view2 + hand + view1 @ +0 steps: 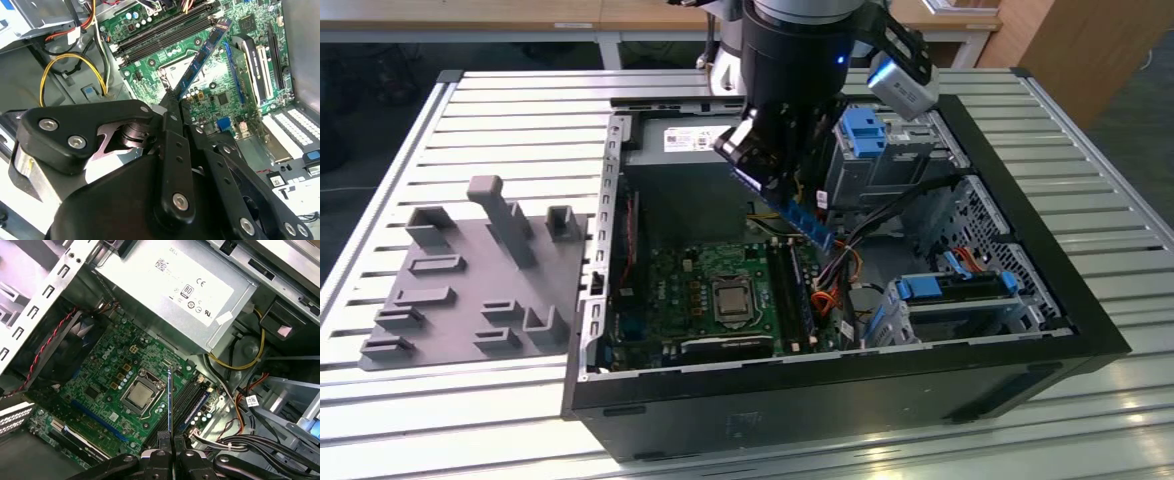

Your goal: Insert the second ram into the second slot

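The gripper (171, 441) has its fingers (160, 444) clamped tight near the middle of the second ram (202, 55), so the stick is firmly pinched and sticks straight out from the fingertips. In the second wrist view you get the flat blue face with its row of little chips. The long axis runs away from the fingers, and one end points out over the green motherboard (680, 290). In the first wrist view it's edge-on, just a thin line rising from between the two fingers.

From the exterior view the stick hangs slanted. One end is up high, and the other end angles down toward the exterior view's right. So it's tilted, not lying level along the memory slots (160, 31). It isn't seated in any slot. It's up in the air over the board, close to the slots and the CPU socket (142, 392). I can't tell whether the low tip brushes anything.

Further out, the silver power supply (170, 295) sits past the board. There's a loop of yellow cables (55, 65) off to one side, and the chunky blue drive-bay tabs (865, 130) are next to the arm. It's all inside a black PC case (854, 390) lying open-side-up on a slatted metal surface (480, 110). A grey fixture tray (454, 300) sits on the slats at the exterior view's left, apart from the case.
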Action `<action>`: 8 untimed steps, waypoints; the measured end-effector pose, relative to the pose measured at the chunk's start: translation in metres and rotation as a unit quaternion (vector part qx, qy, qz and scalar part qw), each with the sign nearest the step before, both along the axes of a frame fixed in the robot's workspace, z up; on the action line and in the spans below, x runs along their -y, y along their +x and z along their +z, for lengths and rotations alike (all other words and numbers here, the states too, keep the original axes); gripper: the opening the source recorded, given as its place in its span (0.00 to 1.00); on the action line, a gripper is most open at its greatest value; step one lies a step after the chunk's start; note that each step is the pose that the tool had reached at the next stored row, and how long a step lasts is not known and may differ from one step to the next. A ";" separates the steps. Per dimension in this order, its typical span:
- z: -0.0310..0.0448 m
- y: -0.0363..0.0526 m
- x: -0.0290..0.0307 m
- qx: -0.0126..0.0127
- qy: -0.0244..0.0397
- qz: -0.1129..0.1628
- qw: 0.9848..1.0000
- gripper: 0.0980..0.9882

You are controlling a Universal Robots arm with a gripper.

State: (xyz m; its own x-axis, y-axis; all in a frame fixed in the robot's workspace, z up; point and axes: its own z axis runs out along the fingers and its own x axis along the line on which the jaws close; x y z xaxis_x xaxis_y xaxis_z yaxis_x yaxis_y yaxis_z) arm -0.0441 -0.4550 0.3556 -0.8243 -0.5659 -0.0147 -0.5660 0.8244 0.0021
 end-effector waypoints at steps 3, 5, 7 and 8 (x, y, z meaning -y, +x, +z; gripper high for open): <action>0.0000 0.0000 0.0000 0.000 0.000 -0.008 1.000 0.04; 0.0000 0.0000 0.0000 0.000 0.000 -0.013 1.000 0.04; 0.0000 0.0000 0.0000 0.000 0.000 -0.018 1.000 0.04; 0.0000 0.0000 0.0000 0.000 0.000 -0.021 1.000 0.04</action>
